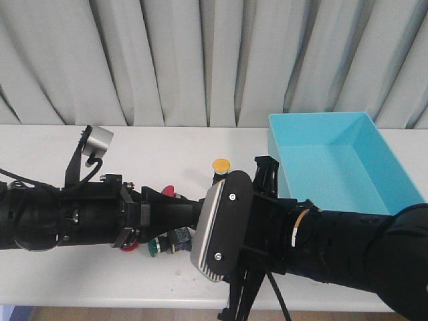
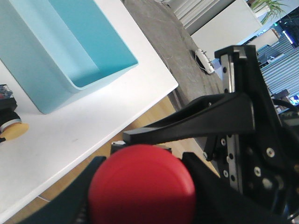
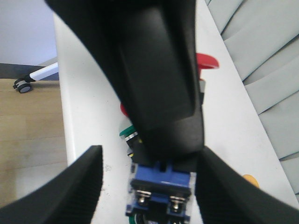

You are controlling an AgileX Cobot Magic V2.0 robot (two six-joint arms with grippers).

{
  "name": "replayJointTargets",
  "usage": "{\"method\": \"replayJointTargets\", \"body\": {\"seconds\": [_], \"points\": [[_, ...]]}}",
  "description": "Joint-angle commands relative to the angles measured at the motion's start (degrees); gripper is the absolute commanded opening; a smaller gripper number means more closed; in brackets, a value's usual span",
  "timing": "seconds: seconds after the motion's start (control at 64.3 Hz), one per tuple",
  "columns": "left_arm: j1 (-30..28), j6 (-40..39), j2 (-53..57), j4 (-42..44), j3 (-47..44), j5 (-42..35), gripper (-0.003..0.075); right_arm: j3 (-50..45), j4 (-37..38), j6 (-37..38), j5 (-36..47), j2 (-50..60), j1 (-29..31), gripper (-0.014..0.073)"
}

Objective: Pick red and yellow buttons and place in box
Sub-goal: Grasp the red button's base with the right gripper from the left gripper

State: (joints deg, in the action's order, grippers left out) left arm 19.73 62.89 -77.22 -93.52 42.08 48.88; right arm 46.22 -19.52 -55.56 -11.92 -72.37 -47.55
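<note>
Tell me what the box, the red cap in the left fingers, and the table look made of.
Box: likely moulded plastic, smooth turquoise walls with rounded corners and a soft sheen.
Red cap: probably plastic, a smooth, evenly coloured dome, fairly matte.
Table: white, smooth, flat top, perhaps laminate; the core cannot be told.
</note>
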Motion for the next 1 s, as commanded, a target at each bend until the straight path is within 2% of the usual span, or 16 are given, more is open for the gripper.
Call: {"method": "replayJointTargets", "body": {"seconds": [0.0,0.156,0.327,0.404,0.638,0.715,0.98], "points": [[0.09,0.13,1.47,-4.31,1.50,2.47,0.0199,1.83,-0.38,0.13,2.56,1.26,-0.02,0.0309],[0.09,0.13,1.47,-4.31,1.50,2.86,0.0199,1.83,-0.38,0.13,2.56,1.26,-0.02,0.0202],[0.09,0.13,1.47,-4.26,1.50,3.45,0.0206,1.83,-0.38,0.13,2.56,1.26,-0.02,0.0176],[0.09,0.20,1.47,-4.19,1.50,3.59,0.0239,1.83,-0.38,0.13,2.56,1.26,-0.02,0.0178],[0.09,1.85,1.47,-2.30,1.50,4.60,0.0468,1.83,-0.38,0.13,2.56,1.26,-0.02,0.0178],[0.09,1.85,1.47,-2.24,1.50,4.60,0.0512,1.83,-0.38,0.13,2.56,1.26,-0.02,0.0178],[0.09,1.85,1.47,-2.30,1.50,4.60,0.0524,1.83,-0.39,0.33,1.94,1.26,1.26,0.0178]]}}
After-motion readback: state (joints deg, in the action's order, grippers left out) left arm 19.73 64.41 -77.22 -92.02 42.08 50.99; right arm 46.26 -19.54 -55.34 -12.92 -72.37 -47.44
